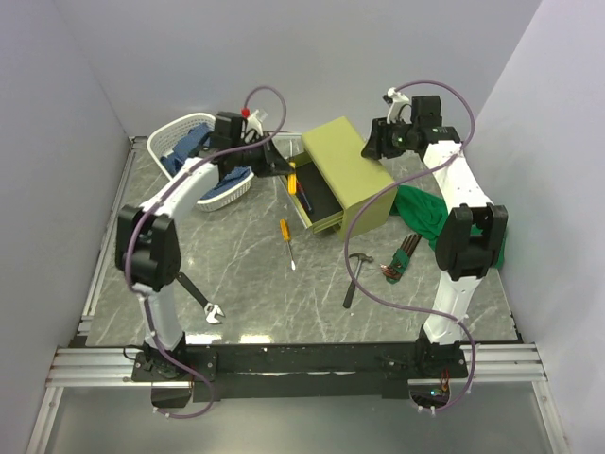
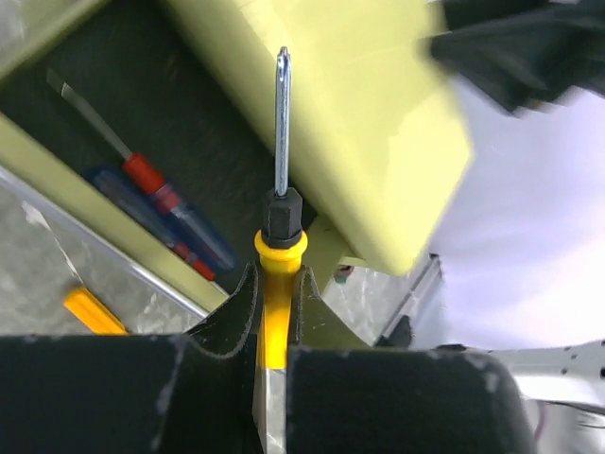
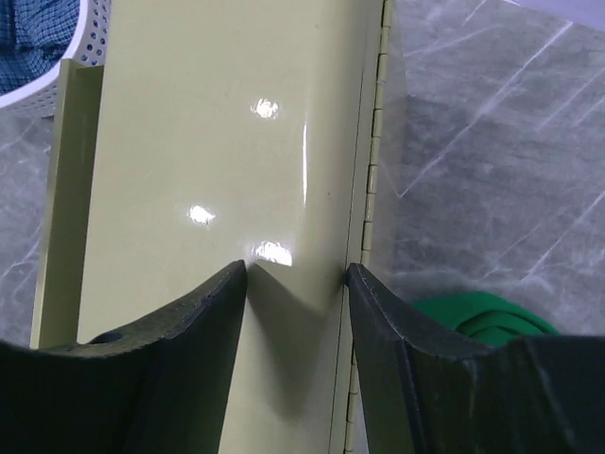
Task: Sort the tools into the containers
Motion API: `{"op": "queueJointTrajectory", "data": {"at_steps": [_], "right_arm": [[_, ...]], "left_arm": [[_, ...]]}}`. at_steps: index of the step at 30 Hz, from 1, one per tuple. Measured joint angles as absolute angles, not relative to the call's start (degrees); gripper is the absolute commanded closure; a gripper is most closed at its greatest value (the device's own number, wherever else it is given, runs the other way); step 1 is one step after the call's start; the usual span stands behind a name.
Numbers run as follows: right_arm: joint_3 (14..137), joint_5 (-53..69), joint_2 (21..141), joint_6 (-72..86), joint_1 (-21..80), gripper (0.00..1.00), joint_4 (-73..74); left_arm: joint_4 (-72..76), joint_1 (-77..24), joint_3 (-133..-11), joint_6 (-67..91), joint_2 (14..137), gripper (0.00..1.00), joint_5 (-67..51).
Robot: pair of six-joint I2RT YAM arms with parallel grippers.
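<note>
Since the left pincer [image 2: 274, 284] is clamped on the yellow handle of a screwdriver [image 2: 281, 213], just behind the black collar, I'd say the hold is about right: it's a light, stiff tool and most of its weight should sit in that handle. It's smooth round plastic though, so my guess is it can twist or slip between the pads if bumped. The shaft sticks up, crosswise to the fingers, over the open drawer [image 2: 189, 132] of the green chest [image 2: 359, 123]. A screwdriver with a red and blue handle lies in there, off to the pincer's left. The right pincer [image 3: 295, 284] has its jaws apart over the chest lid, can't tell if it's touching
</note>
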State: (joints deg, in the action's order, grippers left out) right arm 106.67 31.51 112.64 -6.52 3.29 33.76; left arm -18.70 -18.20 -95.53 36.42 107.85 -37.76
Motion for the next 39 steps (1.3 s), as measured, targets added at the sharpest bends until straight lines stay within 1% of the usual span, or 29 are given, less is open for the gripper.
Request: {"op": "queueJointTrajectory", "data": {"at_steps": [6, 7, 8, 9, 12, 15, 21, 24, 26, 27, 29, 32, 33, 36, 39], "right_arm": [[105.38, 31.66, 111.81, -6.96, 2.94, 0.46, 33.12], [105.12, 31.51, 111.59, -7.01, 2.94, 0.46, 33.06], [104.77, 31.44, 111.37, -7.09, 2.94, 0.46, 32.97], [104.57, 31.38, 111.18, -7.14, 2.92, 0.46, 32.91], [103.81, 31.18, 110.54, -7.16, 2.83, 0.46, 32.88], [103.46, 31.05, 110.17, -7.16, 2.79, 0.46, 33.04], [103.46, 31.03, 110.13, -7.18, 2.72, 0.46, 33.30], [103.46, 31.05, 110.13, -7.16, 2.72, 0.46, 33.34], [103.46, 31.05, 110.13, -7.14, 2.72, 0.46, 33.36], [103.46, 31.05, 110.13, -7.14, 2.72, 0.46, 33.39], [103.46, 31.07, 110.13, -7.14, 2.72, 0.46, 33.39], [103.46, 31.07, 110.13, -7.11, 2.70, 0.46, 33.43], [103.48, 31.07, 110.13, -7.11, 2.70, 0.46, 33.43], [103.50, 31.07, 110.13, -7.05, 2.70, 0.46, 33.47], [103.61, 31.07, 110.17, -6.90, 2.70, 0.46, 33.56]], "left_arm": [[-16.82, -18.17, -95.46, 44.31, 116.01, 0.99, -41.69], [-15.66, -18.17, -95.46, 45.47, 116.77, 0.94, -42.35], [-14.61, -18.20, -95.48, 46.74, 117.34, 0.83, -42.92], [-13.74, -18.22, -95.57, 47.75, 117.89, 0.59, -43.57], [-8.86, -18.48, -95.94, 50.94, 119.57, 0.40, -46.33], [-6.96, -18.59, -95.94, 52.80, 119.92, 0.31, -48.01], [-6.66, -16.93, -94.67, 52.82, 118.30, 0.29, -48.64], [-8.23, -13.23, -90.91, 51.75, 113.67, 0.28, -48.66], [-10.61, -10.79, -89.65, 48.27, 110.37, 0.28, -47.90], [-12.69, -9.43, -89.21, 45.67, 108.44, 0.31, -46.81], [-16.29, -7.86, -87.88, 40.25, 104.62, 0.32, -43.38], [-20.03, -8.29, -82.19, 34.54, 97.86, 0.35, -36.53], [-20.84, -9.15, -79.92, 33.45, 96.16, 0.41, -34.59], [-22.00, -11.79, -74.46, 32.12, 94.45, 0.44, -30.09], [-23.35, -14.33, -71.70, 32.21, 96.97, 0.46, -26.55]]}}
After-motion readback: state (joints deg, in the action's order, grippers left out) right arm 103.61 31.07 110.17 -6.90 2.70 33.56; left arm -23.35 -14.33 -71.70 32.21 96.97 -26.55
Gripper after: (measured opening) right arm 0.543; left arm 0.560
